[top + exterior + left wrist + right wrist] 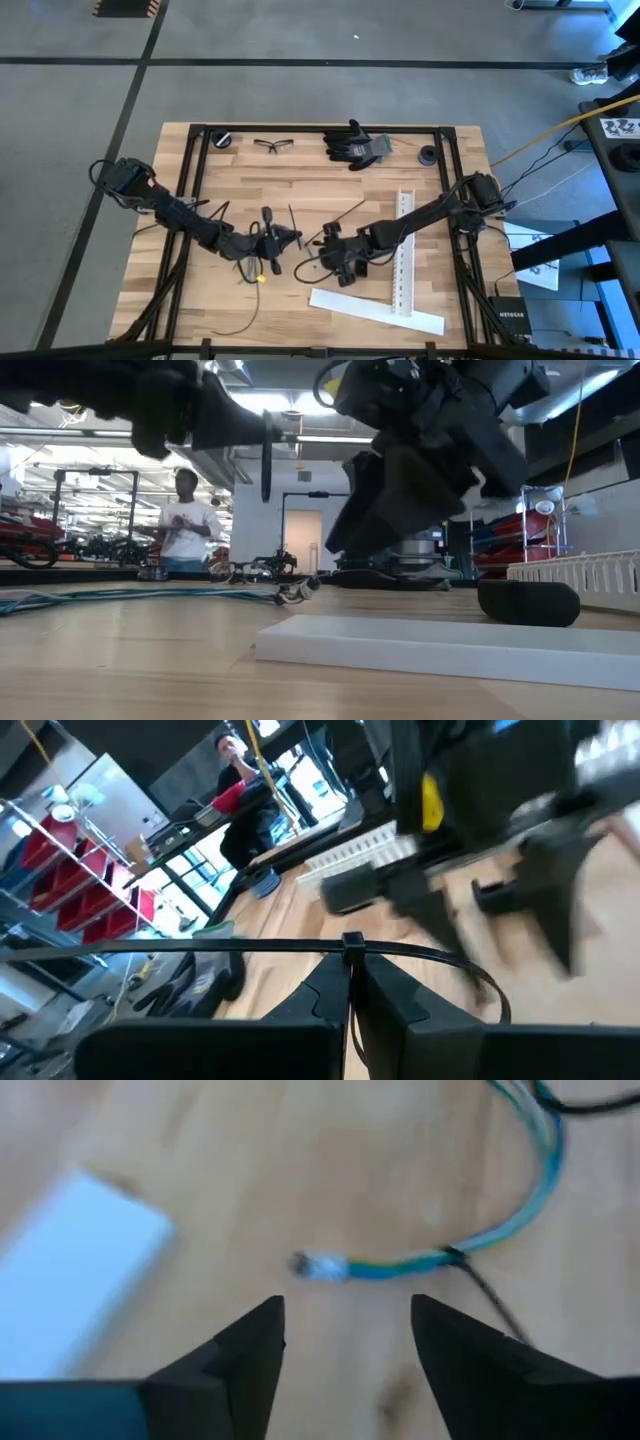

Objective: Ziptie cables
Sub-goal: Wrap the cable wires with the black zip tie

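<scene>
Cables (430, 1260) beneath open right tool (345, 1342)

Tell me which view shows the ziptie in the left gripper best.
The left wrist view: the ziptie crosses the frame as a thin black strip with its head, pinched in the left gripper. The high view shows only a short dark sliver. The low view shows a dark vertical strip. The right wrist view misses it.

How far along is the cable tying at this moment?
Done: two zipties already cinch the cables lying on the table. In hand: the left pincer is shut on a third ziptie; the right pincer hovers open above the bundle's end. Left: wrapping and tightening that third tie.
</scene>
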`<state>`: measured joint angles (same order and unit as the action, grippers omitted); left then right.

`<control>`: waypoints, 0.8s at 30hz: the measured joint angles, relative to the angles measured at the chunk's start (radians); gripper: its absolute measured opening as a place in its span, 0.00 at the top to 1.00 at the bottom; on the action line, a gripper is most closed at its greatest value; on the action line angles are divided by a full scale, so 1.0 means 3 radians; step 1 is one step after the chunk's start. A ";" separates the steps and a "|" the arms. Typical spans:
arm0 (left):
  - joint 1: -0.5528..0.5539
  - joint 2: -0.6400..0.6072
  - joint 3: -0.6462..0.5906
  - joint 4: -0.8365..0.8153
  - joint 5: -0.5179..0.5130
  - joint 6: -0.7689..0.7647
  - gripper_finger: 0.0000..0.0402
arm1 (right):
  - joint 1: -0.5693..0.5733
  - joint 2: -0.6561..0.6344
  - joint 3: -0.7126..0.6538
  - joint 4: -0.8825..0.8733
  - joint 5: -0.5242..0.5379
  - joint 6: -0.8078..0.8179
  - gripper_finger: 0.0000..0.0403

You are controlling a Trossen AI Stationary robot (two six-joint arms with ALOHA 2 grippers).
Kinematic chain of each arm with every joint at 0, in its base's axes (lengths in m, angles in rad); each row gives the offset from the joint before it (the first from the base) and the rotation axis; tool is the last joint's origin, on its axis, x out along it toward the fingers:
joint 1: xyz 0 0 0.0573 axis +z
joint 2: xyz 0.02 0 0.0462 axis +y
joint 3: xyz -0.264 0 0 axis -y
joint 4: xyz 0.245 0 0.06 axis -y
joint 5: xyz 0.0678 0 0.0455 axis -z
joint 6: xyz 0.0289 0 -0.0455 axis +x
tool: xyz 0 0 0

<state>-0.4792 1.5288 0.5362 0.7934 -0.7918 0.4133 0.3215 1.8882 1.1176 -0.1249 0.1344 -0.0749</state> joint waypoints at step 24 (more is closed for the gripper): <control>-0.0243 -0.0004 0.0033 -0.0102 -0.0079 -0.0513 1.00 | -0.0051 0.0673 -0.0009 0.1095 0.0759 -0.1825 0.80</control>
<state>-0.5522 1.5276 0.5461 0.7628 -0.8156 0.2594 0.3060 2.0901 1.1150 0.2036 0.3620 -0.6226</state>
